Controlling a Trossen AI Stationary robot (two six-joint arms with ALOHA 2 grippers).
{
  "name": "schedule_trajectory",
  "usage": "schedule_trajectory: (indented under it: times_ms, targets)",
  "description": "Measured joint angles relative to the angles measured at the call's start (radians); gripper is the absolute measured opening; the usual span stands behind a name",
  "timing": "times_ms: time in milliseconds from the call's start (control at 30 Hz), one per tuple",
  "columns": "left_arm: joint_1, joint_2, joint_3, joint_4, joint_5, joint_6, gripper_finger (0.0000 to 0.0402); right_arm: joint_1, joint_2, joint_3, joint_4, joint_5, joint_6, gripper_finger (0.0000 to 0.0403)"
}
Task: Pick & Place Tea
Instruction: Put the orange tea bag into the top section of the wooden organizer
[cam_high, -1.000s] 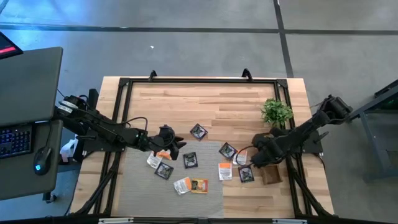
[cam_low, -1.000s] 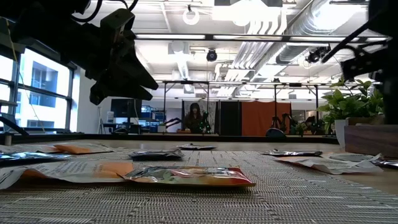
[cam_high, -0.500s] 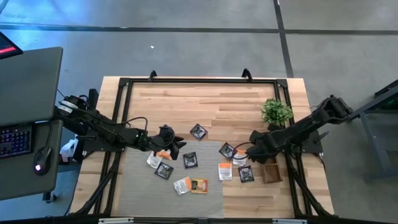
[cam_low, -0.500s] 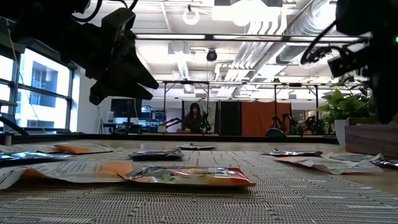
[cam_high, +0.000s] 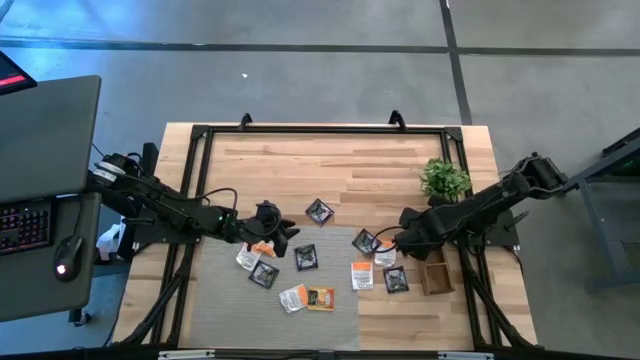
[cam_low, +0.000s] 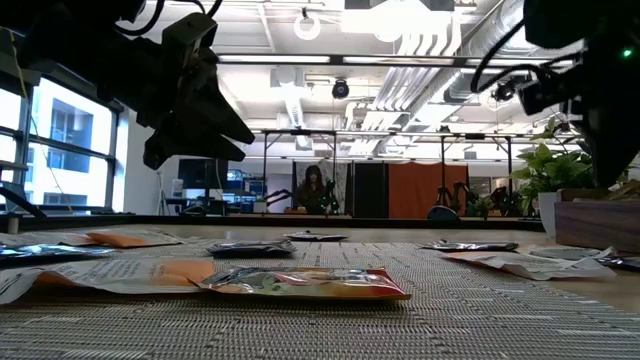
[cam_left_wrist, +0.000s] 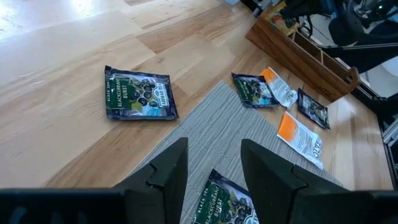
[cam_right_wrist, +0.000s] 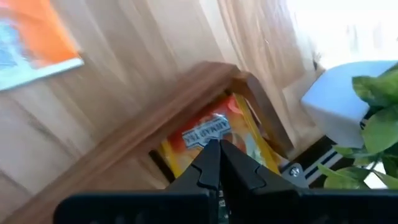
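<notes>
Judging one orange sachet (cam_right_wrist: 214, 134) already in the wooden tray (cam_right_wrist: 124, 146), I held the right gripper (cam_high: 404, 222) there, fingers pinched empty, left gripper (cam_high: 283, 229) fingers parted over the tabletop (cam_high: 350, 165), needing another black sachet (cam_high: 366, 241).

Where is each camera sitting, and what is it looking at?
High view: above, looking straight down; both arms, left gripper, right gripper.
Low view: at mat height, looking across into the room; arms hang from above.
Left wrist view: past open fingers at black sachet.
Right wrist view: shut fingers facing wooden tray.
Shared: the tray shows in both wrist views.
</notes>
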Motion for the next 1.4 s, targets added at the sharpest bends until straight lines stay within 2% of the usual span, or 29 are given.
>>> schedule_trajectory:
  times_ms: [133, 233, 333, 433, 700, 833, 1000, 1200, 1300, 1400]
  targets:
    - [0.0, 0.0, 0.0, -0.001, -0.003, 0.0, 0.0147, -0.011, 0.0, 0.004, 0.026, 0.0, -0.011, 0.0002]
    - [0.0, 0.0, 0.0, -0.001, -0.003, 0.0, 0.0147, -0.007, 0.0, 0.062, 0.051, 0.028, -0.016, 0.0002]
    - [0.0, 0.0, 0.0, -0.001, -0.003, 0.003, 0.0147, 0.005, 0.0, 0.122, 0.081, 0.12, -0.039, 0.0002]
    - [0.0, 0.0, 0.0, -0.001, 0.002, 0.004, 0.0147, 0.012, -0.001, 0.139, 0.208, 0.202, -0.117, 0.0008]
    - [0.0, 0.0, 0.0, -0.001, 0.135, 0.08, 0.0147, 0.001, 0.056, 0.138, 0.652, 0.027, -0.455, 0.0047]
    - [0.0, 0.0, 0.0, 0.0, 0.179, 0.079, 0.0147, 0.001, 0.118, 0.138, 0.879, -0.065, -0.544, 0.0084]
    - [-0.018, 0.023, 0.0, 0.063, 0.311, 0.059, 0.0147, 0.01, 0.241, 0.138, 1.13, -0.185, -0.634, 0.0127]
    - [-0.127, 0.089, 0.004, 0.203, 0.3, 0.015, 0.0147, 0.041, 0.416, 0.138, 1.445, -0.264, -0.681, 0.0134]
    - [-0.183, 0.152, 0.048, 0.201, 0.262, -0.09, 0.0147, 0.054, 0.481, 0.138, 1.542, -0.293, -0.674, 0.0124]
    - [-0.237, 0.236, 0.125, 0.197, 0.254, -0.112, 0.0147, 0.078, 0.531, 0.138, 1.577, -0.299, -0.675, 0.0112]
